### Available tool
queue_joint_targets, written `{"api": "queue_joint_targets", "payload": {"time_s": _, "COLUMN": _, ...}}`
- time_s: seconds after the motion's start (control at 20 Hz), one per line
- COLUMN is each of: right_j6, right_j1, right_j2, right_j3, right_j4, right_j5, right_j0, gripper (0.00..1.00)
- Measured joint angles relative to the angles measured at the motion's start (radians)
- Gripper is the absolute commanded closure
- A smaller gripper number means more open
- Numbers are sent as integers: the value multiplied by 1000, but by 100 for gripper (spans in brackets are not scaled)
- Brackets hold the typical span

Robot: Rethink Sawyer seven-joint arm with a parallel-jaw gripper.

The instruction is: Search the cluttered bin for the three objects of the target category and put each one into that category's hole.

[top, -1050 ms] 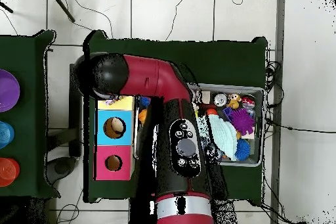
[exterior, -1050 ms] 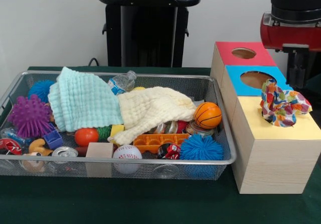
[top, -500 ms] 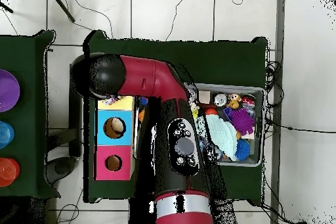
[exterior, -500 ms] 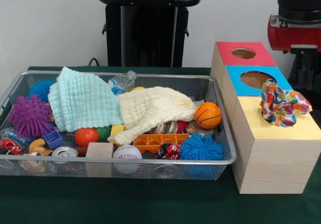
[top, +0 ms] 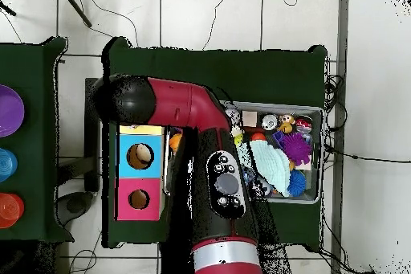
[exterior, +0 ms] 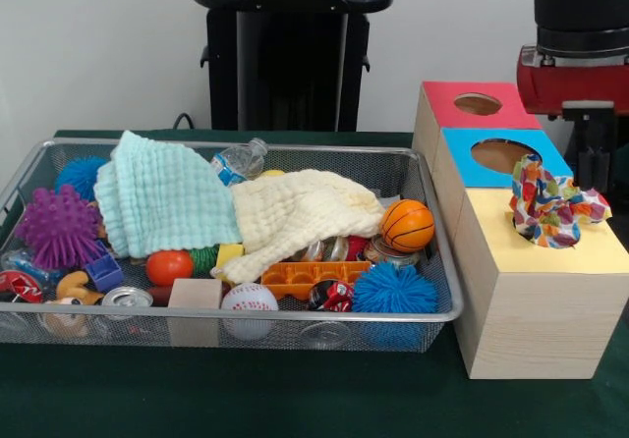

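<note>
The arm [exterior: 580, 60] hangs above the box [exterior: 521, 291]; its gripper is closed. A patterned cloth [exterior: 552, 202] sits bunched in the yellow hole, mostly outside. It could snag there, block later cloths, or slide off. Two cloths [exterior: 226, 207] lie in the bin [exterior: 295, 315].

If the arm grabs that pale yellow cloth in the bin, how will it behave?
The pale yellow cloth looks soft and crumpled, so it would likely droop and stretch out when lifted. It drapes over the orange tray and cans, so it may drag or uncover them. Probably light.
</note>
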State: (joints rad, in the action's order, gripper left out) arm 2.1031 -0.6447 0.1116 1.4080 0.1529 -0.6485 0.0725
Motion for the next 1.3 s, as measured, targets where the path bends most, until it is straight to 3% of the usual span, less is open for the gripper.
{"api": "queue_joint_targets", "payload": {"time_s": 0.6, "right_j6": 0, "right_j1": -13, "right_j2": 0, "right_j3": 54, "right_j4": -9, "right_j5": 12, "right_j0": -21, "gripper": 100}}
{"api": "queue_joint_targets", "payload": {"time_s": 1.3, "right_j6": 0, "right_j1": -12, "right_j2": -2, "right_j3": 54, "right_j4": -23, "right_j5": 13, "right_j0": -62, "gripper": 100}}
